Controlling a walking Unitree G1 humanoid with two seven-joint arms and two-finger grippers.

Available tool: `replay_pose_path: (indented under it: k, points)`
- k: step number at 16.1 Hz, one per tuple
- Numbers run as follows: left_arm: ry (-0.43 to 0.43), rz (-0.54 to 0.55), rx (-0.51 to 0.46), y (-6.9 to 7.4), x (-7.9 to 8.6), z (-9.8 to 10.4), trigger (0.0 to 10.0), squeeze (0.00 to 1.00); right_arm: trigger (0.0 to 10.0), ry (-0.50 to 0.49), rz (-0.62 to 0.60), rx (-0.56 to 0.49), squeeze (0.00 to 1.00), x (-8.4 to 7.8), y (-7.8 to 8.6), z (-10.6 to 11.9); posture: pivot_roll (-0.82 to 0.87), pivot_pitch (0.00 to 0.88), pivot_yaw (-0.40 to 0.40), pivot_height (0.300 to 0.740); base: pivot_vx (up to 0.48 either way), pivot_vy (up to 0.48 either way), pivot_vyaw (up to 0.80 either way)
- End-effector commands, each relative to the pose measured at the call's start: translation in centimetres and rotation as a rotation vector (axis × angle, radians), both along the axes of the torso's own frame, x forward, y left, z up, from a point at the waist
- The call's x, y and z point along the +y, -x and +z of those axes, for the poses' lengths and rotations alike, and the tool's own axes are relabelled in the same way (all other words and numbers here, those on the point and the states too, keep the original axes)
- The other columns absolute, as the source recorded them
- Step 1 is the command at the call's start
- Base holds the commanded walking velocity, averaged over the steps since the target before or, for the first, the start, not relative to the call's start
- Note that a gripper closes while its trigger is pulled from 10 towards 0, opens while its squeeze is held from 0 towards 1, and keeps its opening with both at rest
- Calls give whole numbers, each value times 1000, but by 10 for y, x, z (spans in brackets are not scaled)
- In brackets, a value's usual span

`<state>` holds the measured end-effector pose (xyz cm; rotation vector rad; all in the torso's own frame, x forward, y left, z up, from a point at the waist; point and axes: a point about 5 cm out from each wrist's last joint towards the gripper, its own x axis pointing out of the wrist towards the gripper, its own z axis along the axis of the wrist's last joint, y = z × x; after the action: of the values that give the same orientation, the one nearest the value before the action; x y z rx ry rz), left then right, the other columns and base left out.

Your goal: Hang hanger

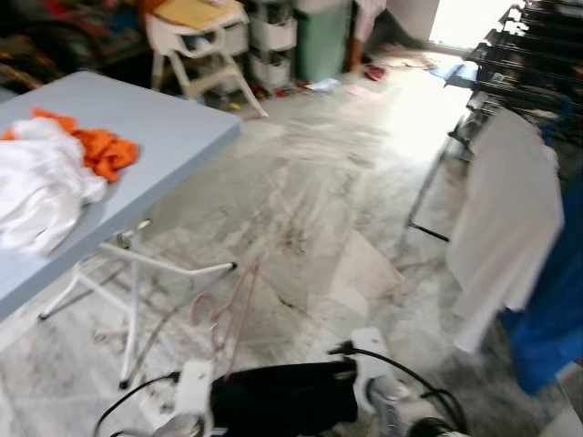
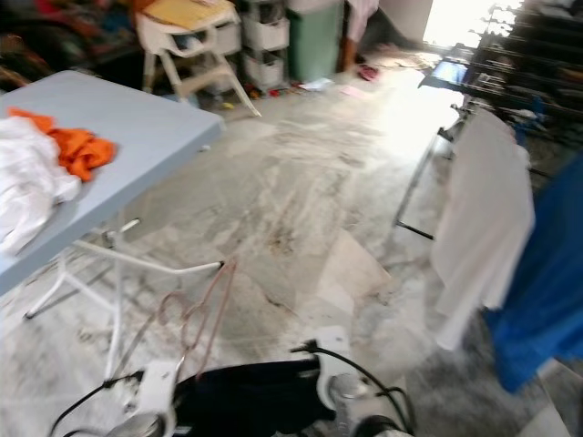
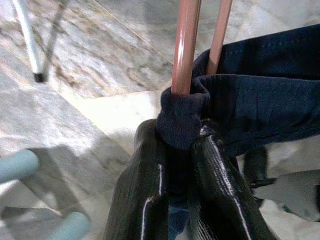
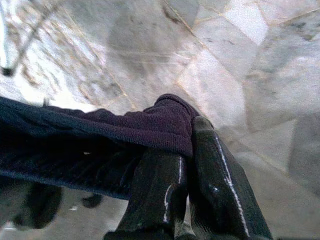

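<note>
- table [image 1: 173, 137] at far left, light blue top, white folding legs; white cloth [image 1: 36, 196] and orange cloth [image 1: 96, 150] piled on it, touching each other
- high chair [image 1: 196, 50] and storage bins [image 1: 273, 36] at the back, well apart from the robot
- left end effector [image 3: 182, 165]: fingers pressed together, pinching one end of the dark garment [image 1: 287, 396] right where the hanger [image 1: 228, 314] rods come out of the fabric
- hanger: pinkish-red, thin; hook points left, a shoulder end points forward away from the robot, over the marble floor [image 1: 310, 209]; blurred in the head views, clear in the left wrist view as two rods
- dark garment stretched roughly level between the two end effectors, low in front of the robot, long axis left to right
- right end effector [image 4: 187, 150]: fingers closed, pinching the other end of the dark garment
- drying rack [image 1: 519, 64] at far right, dark bars, with a white shirt [image 1: 506, 218] and a blue cloth [image 1: 556, 300] already hanging on it
- key relation: rack lies ahead and to the right of the held hanger, well apart; right arm is the nearer one, but the hook sits on the left end effector's side
- judgement: carry phase, hanger not yet hung; hook probably needs turning toward a free bar
</note>
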<state>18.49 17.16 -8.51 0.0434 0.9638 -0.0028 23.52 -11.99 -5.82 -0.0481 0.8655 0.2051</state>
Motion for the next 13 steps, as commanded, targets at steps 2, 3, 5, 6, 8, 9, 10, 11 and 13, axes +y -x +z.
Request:
replay_pose_path:
  k: [2,3,5,6,8,9,10,11,13]
  points:
    - [-61,54,-9,-2,18,3,10000,0,10000,39,-47,-13,0,-20,-4,2,-45,0,26,740,0,171,-794]
    - [-63,47,-9,-2,18,3,10000,0,10000,39,-53,-10,0,-21,-3,1,-47,0,27,740,0,341,-788]
    - [-65,37,-12,-3,19,3,10000,0,10000,42,-59,-5,0,-22,-1,0,-53,0,36,740,0,352,-675]
    - [-67,24,-14,-4,19,4,10000,0,10000,41,-64,-2,0,-23,0,-1,-58,0,42,740,0,352,-463]
    - [-63,11,-22,-6,17,5,10000,0,10000,40,-67,-1,0,-23,2,-2,-61,0,46,740,0,172,0]
    - [-66,-9,-24,-7,17,5,10000,0,10000,41,-68,1,0,-23,2,-2,-63,0,48,740,0,0,0]
    - [-66,-10,-23,-7,17,5,10000,0,10000,41,-68,1,0,-23,2,-2,-63,0,48,740,0,0,0]
    - [-71,-13,-23,-7,17,5,10000,0,10000,41,-69,1,0,-24,3,-2,-64,0,50,740,0,0,0]
    - [-71,-18,-23,-8,16,6,10000,0,10000,42,-72,2,0,-24,3,-2,-66,0,52,740,0,0,0]
